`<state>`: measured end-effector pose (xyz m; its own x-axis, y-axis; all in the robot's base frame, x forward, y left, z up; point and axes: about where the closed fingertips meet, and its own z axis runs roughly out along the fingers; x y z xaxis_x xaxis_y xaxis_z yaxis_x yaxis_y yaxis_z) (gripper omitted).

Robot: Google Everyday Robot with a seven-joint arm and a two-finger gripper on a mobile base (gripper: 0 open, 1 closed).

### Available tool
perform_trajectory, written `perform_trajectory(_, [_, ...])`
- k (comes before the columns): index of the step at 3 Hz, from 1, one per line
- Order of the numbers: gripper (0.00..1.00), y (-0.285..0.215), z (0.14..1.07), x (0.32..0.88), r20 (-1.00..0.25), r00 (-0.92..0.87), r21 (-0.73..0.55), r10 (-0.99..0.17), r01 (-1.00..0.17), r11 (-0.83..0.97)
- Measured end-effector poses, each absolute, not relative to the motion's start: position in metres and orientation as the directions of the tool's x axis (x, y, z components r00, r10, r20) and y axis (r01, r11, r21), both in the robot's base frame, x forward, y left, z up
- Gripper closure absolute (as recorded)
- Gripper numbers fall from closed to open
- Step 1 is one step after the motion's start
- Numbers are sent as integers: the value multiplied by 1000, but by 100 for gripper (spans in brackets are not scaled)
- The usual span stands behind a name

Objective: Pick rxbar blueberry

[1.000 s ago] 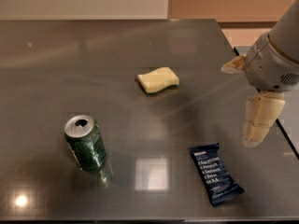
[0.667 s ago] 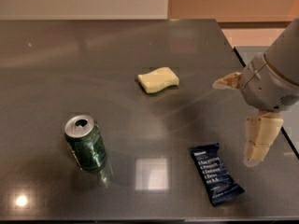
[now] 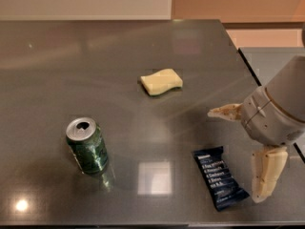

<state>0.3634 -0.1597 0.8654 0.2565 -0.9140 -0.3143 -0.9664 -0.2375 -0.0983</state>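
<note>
**Left.** A green soda can [image 3: 86, 145] stood upright on the dark, glossy tabletop [image 3: 71, 56], its opened top showing. It was not part of the task.

**Centre.** A pale yellow sponge [image 3: 161, 81] lay flat further back, well apart from the can. It was likewise not part of the task.

**Right of centre.** The rxbar blueberry [image 3: 219, 176] lay flat near the front edge, printed face up. Its length ran from back to front, with the near end slanting slightly to the right. It touched nothing and lay well apart from the can and the sponge.

**Far right.** The pincer [image 3: 235, 155] hung just beside the bar's right edge and was released, holding nothing. One finger [image 3: 226, 112] reached leftward beyond the bar's far end. The other [image 3: 267, 175] pointed downward alongside the near right corner, so the two were spread wide. Whether the lower fingertip met the tabletop could not be determined.

**Handling assessment.**
- The bar was judged light and fairly stiff along its body.
- Its wrapper was judged slick and crinkly, with thin, flimsy crimped ends.
- Lying flat, it offered very little height to grip, so the fingers would need to come down almost to the surface.
- The soundest hold was judged to be across the narrow width at mid-length, one finger on each long edge.
- A hold on a crimped end would likely let the bar droop or slip free.
- On so glossy a surface the bar would probably skate sideways if one finger arrived before the other.
- It was not considered fragile, and a moderate squeeze should suffice.
</note>
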Motion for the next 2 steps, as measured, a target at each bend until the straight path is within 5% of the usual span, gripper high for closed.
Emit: perform_trajectory(2, [0,-158,840,345,-328,311,-91,-892,-950,-298])
